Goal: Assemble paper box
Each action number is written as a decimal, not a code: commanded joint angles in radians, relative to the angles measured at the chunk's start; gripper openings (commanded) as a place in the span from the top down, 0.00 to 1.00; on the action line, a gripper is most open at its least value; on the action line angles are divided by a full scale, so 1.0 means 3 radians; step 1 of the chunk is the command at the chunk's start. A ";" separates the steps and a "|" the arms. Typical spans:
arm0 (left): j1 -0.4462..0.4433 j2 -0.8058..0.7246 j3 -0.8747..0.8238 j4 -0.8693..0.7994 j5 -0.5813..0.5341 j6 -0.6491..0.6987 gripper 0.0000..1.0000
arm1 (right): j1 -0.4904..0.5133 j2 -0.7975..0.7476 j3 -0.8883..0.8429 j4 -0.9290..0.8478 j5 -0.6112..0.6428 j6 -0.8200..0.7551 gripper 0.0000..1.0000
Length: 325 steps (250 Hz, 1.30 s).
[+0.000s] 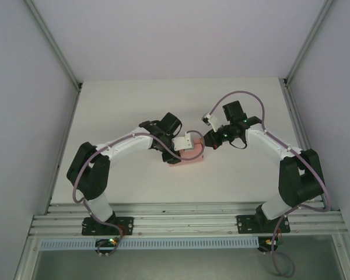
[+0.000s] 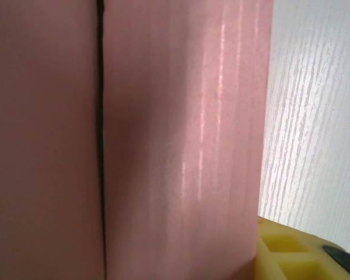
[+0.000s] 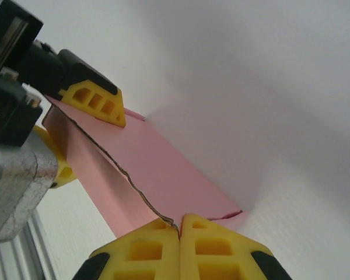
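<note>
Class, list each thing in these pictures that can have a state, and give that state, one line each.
paper box: folded into a box shape, held by both grippers.
left gripper: shut across the paper box.
right gripper: shut, pinching the paper box's card edge.

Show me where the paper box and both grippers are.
paper box (image 3: 157,175): right wrist view, flat pink panel.
left gripper (image 3: 87,143): right wrist view, between its yellow fingers.
right gripper (image 3: 178,226): right wrist view, where its fingertips meet.
</note>
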 commanded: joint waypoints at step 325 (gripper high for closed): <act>0.0017 0.0140 0.0228 0.0186 -0.0117 -0.0192 0.51 | 0.0821 -0.0693 -0.1618 0.2057 0.1799 0.1358 1.00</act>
